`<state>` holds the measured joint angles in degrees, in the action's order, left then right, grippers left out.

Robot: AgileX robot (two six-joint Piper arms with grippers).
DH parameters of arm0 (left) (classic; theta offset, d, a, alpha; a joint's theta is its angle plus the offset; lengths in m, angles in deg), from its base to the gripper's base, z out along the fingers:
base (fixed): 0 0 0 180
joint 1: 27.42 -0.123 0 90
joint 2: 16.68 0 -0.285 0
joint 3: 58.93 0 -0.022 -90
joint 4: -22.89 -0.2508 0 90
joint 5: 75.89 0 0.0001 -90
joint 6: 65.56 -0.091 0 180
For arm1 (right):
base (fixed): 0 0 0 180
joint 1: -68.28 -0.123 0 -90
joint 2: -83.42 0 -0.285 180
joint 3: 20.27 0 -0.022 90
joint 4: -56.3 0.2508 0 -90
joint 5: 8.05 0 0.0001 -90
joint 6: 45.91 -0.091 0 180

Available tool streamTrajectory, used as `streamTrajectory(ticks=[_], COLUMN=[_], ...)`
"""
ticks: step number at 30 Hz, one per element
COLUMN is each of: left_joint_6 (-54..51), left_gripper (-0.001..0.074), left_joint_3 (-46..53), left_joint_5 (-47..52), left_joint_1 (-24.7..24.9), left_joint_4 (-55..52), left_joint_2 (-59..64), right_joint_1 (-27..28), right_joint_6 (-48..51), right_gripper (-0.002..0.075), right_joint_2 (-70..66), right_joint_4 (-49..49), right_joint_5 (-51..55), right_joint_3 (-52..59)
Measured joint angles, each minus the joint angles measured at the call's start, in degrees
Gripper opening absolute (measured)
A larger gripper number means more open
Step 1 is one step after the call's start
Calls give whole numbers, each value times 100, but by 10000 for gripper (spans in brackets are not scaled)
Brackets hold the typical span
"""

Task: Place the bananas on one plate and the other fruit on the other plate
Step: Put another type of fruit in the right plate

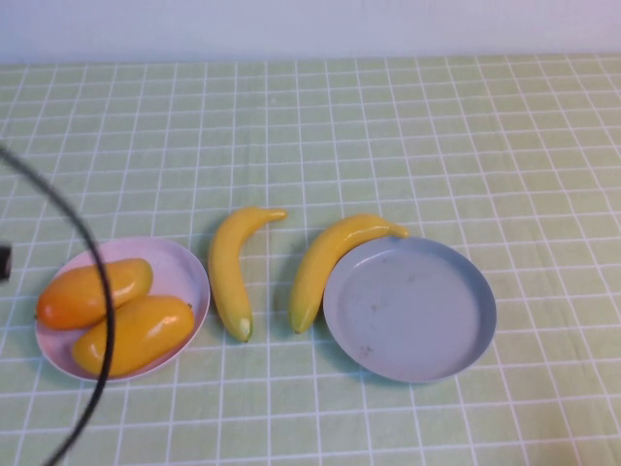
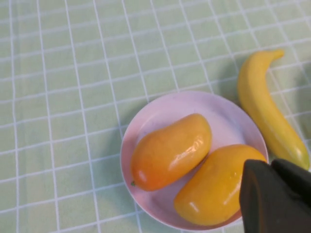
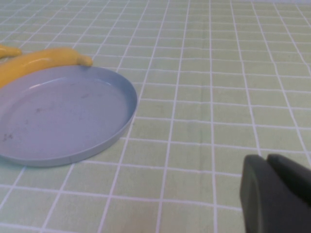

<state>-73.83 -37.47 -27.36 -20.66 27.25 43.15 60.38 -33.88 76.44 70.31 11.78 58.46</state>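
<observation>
Two orange-yellow mango-like fruits (image 1: pixel 94 291) (image 1: pixel 134 334) lie side by side on the pale pink plate (image 1: pixel 184 267) at the left. Two yellow bananas lie on the cloth between the plates: one (image 1: pixel 230 269) beside the pink plate, the other (image 1: pixel 328 262) leaning against the rim of the grey-blue plate (image 1: pixel 410 309), which holds nothing. My left gripper (image 2: pixel 272 167) is shut and empty, hovering above the nearer fruit (image 2: pixel 214 187) on the pink plate (image 2: pixel 160 111). My right gripper (image 3: pixel 267 162) is shut and empty, low over the cloth to the right of the grey-blue plate (image 3: pixel 58 116).
A green checked tablecloth (image 1: pixel 388 126) covers the table. A black cable (image 1: pixel 97 291) arcs across the left side of the high view, over the pink plate. A white wall runs along the back edge.
</observation>
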Motion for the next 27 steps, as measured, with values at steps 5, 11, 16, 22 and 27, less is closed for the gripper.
streamTrajectory(ticks=[5, 11, 16, 22, 27], left_joint_6=[0, 91, 336, 314, 146], left_gripper=[0, -1, -1, -2, -2], left_joint_3=[1377, 2405, 2688, 3111, 4068], left_joint_5=[-667, -676, -642, -1857, -3565], left_joint_1=[0, 0, 0, 0, 0], left_joint_4=[42, 42, 65, 283, 308], left_joint_2=[-1635, -3144, -3682, -3750, -3825], right_joint_1=[0, 0, 0, 0, 0], right_joint_6=[0, 0, 0, 0, 0], right_gripper=[-15, -15, -15, -15, -15], right_joint_2=[0, 0, 0, 0, 0], right_joint_4=[0, 0, 0, 0, 0], right_joint_5=[0, 0, 0, 0, 0], right_joint_3=[0, 0, 0, 0, 0])
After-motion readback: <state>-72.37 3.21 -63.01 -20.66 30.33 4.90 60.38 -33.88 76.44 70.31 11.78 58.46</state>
